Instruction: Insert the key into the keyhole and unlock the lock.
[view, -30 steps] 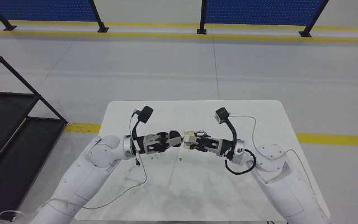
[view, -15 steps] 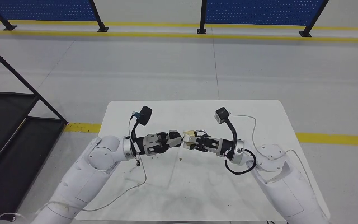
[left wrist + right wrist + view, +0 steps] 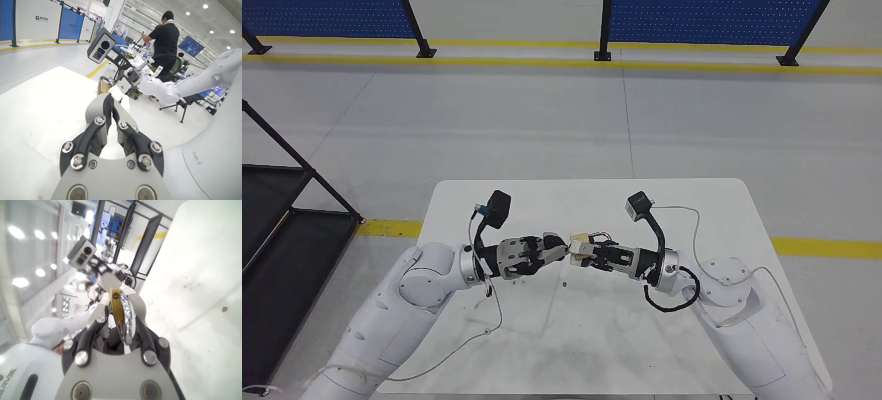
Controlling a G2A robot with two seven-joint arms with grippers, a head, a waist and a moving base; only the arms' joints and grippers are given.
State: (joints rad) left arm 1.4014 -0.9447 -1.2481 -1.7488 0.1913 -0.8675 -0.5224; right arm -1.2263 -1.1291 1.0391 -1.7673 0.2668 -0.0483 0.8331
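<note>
Both arms meet above the middle of the white table (image 3: 592, 340). My right gripper (image 3: 589, 253) is shut on a brass padlock (image 3: 115, 308), whose chrome shackle (image 3: 128, 315) curves back toward the wrist. The padlock's bottom face with the keyhole (image 3: 115, 295) points at the left arm. My left gripper (image 3: 112, 105) is shut, and its tips press against the padlock (image 3: 103, 87). The key is hidden between its black pads (image 3: 107, 106). In the top view the left gripper (image 3: 555, 249) touches the padlock (image 3: 581, 242).
A small brown scrap (image 3: 565, 285) lies on the table just in front of the grippers. A black rack (image 3: 282, 230) stands off the table's left side. The table's near half is open around the arms.
The left wrist has rolled slightly, swinging its camera a little to the left. Both grippers stay joined at the padlock in the same place.
</note>
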